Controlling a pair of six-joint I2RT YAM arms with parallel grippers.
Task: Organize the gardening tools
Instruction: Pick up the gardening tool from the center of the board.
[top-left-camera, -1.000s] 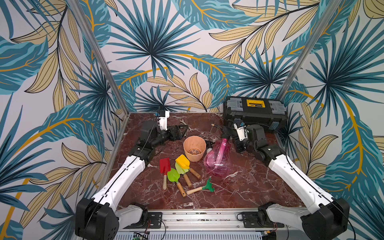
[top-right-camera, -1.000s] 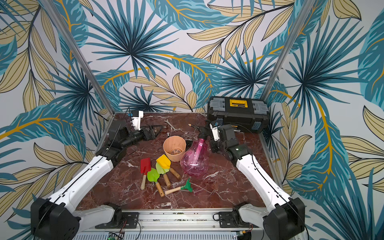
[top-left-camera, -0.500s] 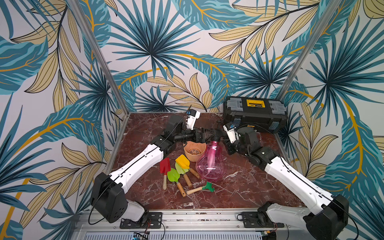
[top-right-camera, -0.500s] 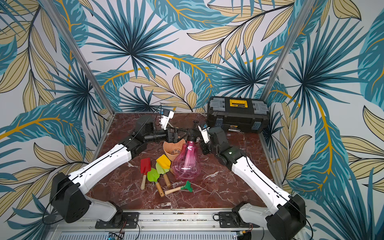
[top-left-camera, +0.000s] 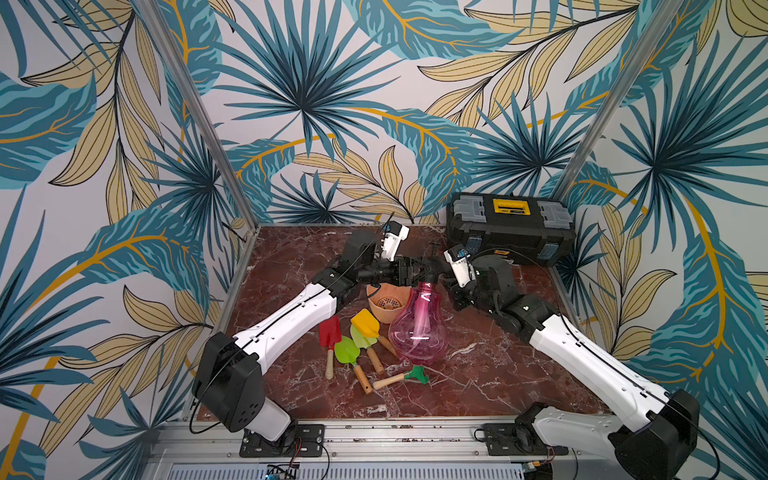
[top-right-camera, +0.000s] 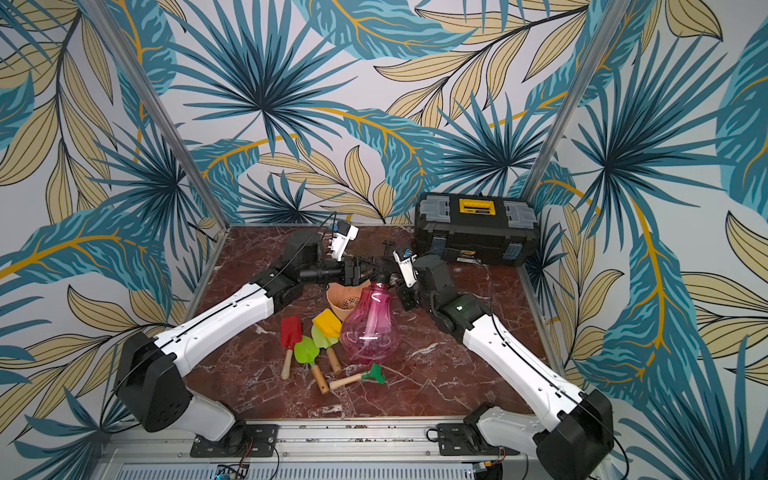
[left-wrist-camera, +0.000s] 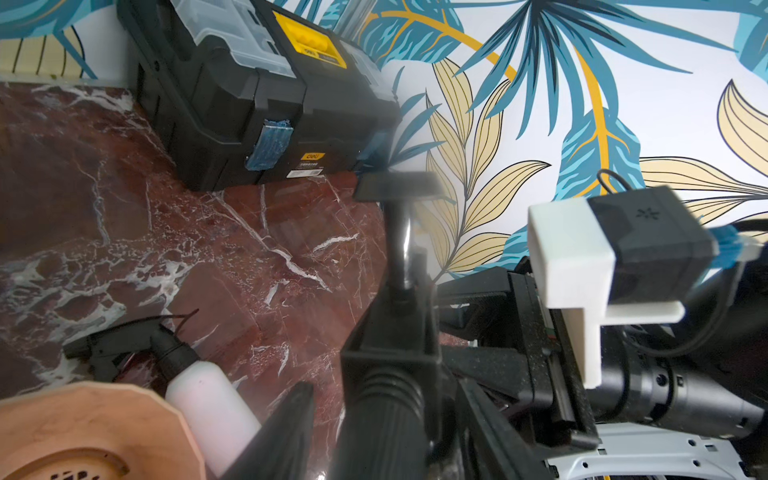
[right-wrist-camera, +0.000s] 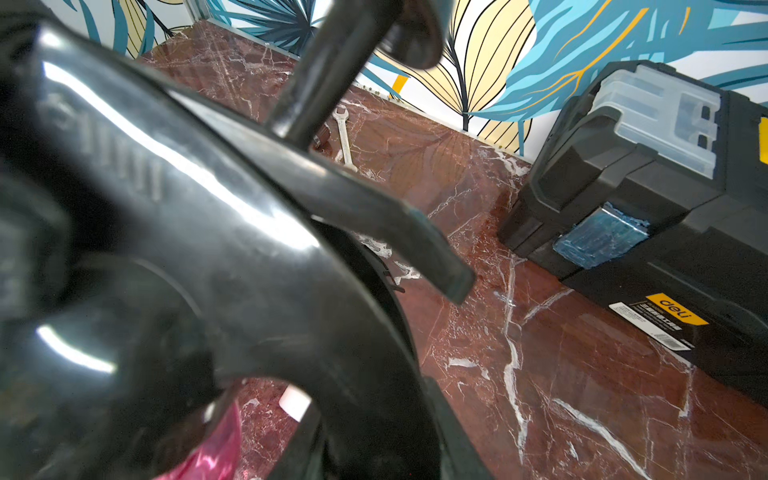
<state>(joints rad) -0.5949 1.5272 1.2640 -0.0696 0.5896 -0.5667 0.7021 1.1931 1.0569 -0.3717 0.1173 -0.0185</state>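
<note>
Holding the pink sprayer (top-left-camera: 417, 332) by its pump (left-wrist-camera: 392, 365), the right gripper (top-left-camera: 439, 275) should wait till the half-open left gripper (top-left-camera: 417, 269) squeezes tight.

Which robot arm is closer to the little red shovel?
Left. The left arm has its white forearm passing right beside the red shovel. The right arm is on the far side of the pink sprayer from it.

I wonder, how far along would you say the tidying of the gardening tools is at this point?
Done: nothing visibly sorted. In hand: the right gripper holds the pink sprayer by its black pump, the left gripper straddling it, jaws apart. Left: the red spade, yellow spade, two green spades, green rake and white spray bottle lie loose around the pot.
</note>
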